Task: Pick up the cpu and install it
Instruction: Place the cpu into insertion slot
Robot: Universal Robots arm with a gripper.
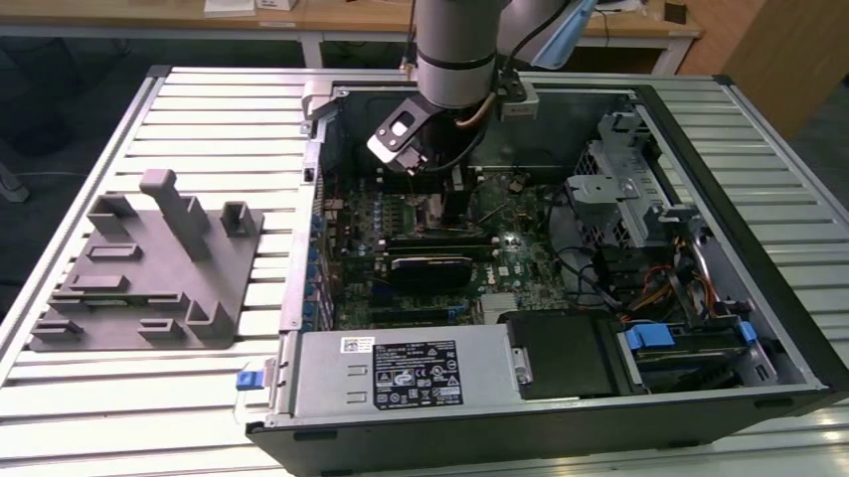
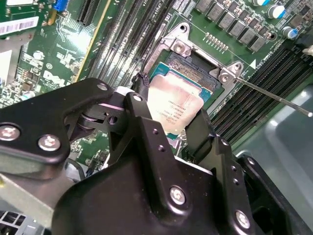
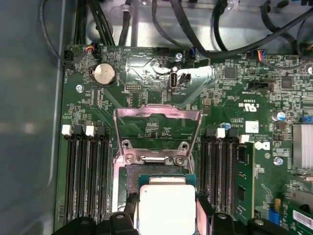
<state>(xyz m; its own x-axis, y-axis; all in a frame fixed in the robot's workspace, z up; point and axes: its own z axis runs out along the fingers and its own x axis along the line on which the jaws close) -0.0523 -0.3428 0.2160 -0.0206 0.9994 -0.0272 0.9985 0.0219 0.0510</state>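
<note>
On the exterior view's left, a grey holder with upright posts stands near that edge of the slatted table. Beside it, toward the exterior view's right, lies the open computer case. The arm reaches down into the case near its back wall.

In both wrist views we see the gripper with its two black fingers pressed on two sides of the cpu. So it is closed around the chip and carries it. The cpu hangs right over the socket on the green board, between two rows of long black slots. The socket's metal lid is flipped open, and its thin lever sticks out to one side. One strip of the socket is not covered. We cannot tell if the chip touches it.

We think the picking up is done, and putting the chip in is the step in hand. We think this calls for care. The chip has to lie flat, with its corners lined up with the socket, and go in softly with no hard push.
</note>
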